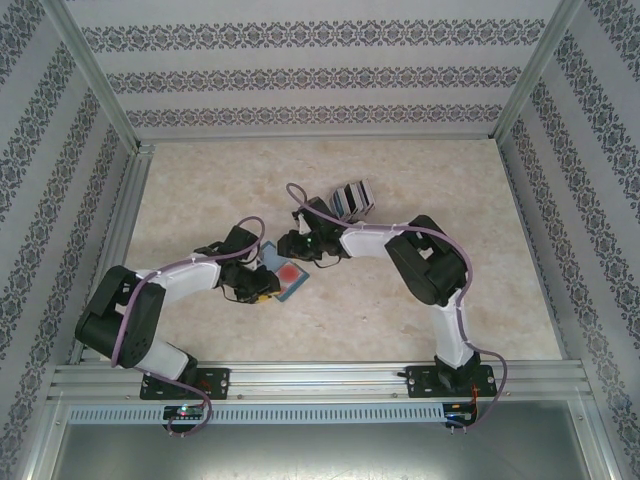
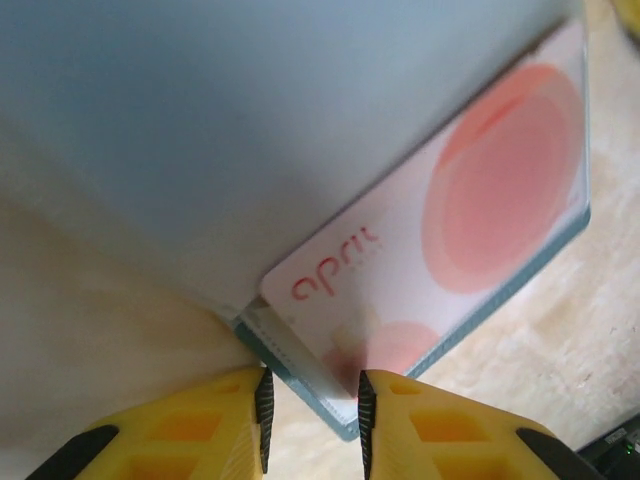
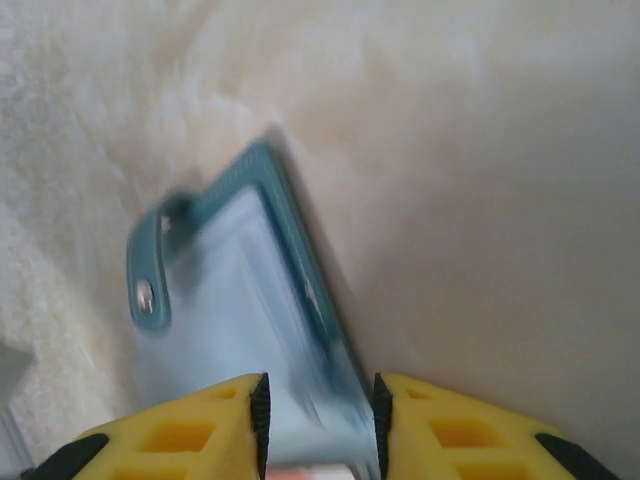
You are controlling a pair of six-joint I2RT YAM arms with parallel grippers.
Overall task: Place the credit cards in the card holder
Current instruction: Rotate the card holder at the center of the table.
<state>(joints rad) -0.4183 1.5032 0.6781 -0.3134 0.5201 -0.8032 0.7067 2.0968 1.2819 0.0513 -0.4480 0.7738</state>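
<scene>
Yellow fingers (image 2: 190, 435) of the left gripper (image 2: 312, 410) are part open at one corner of the card holder (image 1: 285, 283) and the right gripper (image 3: 318, 415) is open over it, so grip and spread it steadily for the credit cards (image 1: 352, 197) just behind it.

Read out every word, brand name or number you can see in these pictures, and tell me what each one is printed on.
"aprit": red lowercase letters, last letter uncertain, on the white card with pink circles tucked into the card holder.
Loose cards in the top view: any print is too small to read.
Snap tab of the card holder: blurred, no lettering legible.
</scene>
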